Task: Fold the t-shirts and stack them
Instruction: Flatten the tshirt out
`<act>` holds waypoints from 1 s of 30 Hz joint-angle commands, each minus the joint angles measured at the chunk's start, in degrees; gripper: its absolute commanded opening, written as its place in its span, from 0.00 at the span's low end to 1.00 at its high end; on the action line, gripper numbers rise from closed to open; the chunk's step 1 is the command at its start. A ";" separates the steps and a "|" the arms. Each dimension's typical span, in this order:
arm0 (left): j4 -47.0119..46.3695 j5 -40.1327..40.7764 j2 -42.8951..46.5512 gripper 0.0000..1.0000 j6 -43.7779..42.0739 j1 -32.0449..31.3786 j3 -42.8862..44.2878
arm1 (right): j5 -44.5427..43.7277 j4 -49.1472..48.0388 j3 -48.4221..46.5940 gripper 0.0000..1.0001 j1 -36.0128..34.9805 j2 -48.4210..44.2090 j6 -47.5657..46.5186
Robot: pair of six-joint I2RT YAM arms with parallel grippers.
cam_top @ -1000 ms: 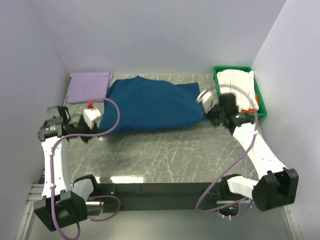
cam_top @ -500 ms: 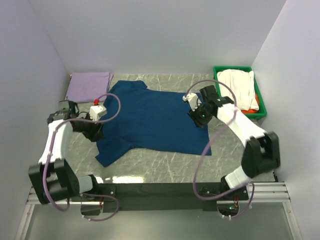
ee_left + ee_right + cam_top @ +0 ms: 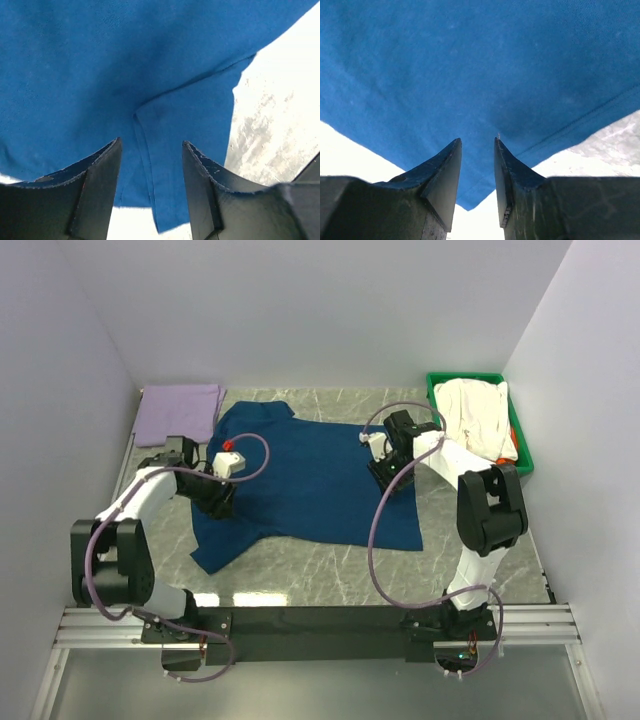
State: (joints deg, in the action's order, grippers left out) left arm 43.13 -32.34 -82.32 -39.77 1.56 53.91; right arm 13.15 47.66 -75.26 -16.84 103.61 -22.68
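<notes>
The navy blue t-shirt (image 3: 310,475) lies spread flat on the marble table, with one sleeve at the front left and no print showing. My left gripper (image 3: 216,502) is open and empty over its left side. In the left wrist view (image 3: 150,142) the sleeve seam (image 3: 145,150) lies between the jaws. My right gripper (image 3: 384,476) is open a little and empty over the shirt's right edge. In the right wrist view (image 3: 477,140) the blue hem (image 3: 560,132) lies below it. The pale lavender t-shirt (image 3: 180,412) lies folded at the back left. The white t-shirt (image 3: 475,408) and a bit of the orange-red one (image 3: 513,447) are in the bin.
The green plastic bin (image 3: 432,392) stands at the back right against the wall. Bare marble table (image 3: 330,570) runs between the shirt and the arm bases. White walls close in the left, back and right sides.
One second ago both grippers held the navy shirt stretched between them. Now the shirt lies spread flat, both grippers have let go, and both arms have moved inward over it.
</notes>
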 commanded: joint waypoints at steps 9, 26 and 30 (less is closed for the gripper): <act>-6.13 2.02 -8.90 0.57 1.89 -3.67 0.93 | -0.14 2.00 -2.87 0.39 1.11 2.38 3.60; 4.49 -4.13 -6.28 0.04 -6.46 -5.43 2.24 | -2.42 2.00 -2.60 0.38 2.25 2.38 2.46; 12.84 -8.26 -2.76 0.01 -9.36 -9.10 3.92 | -2.95 2.35 -3.31 0.38 2.51 2.21 1.94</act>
State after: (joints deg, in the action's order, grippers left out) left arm 48.12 -34.81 -89.62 -44.75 -4.40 54.81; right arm 11.38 48.99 -76.09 -14.96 106.74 -20.01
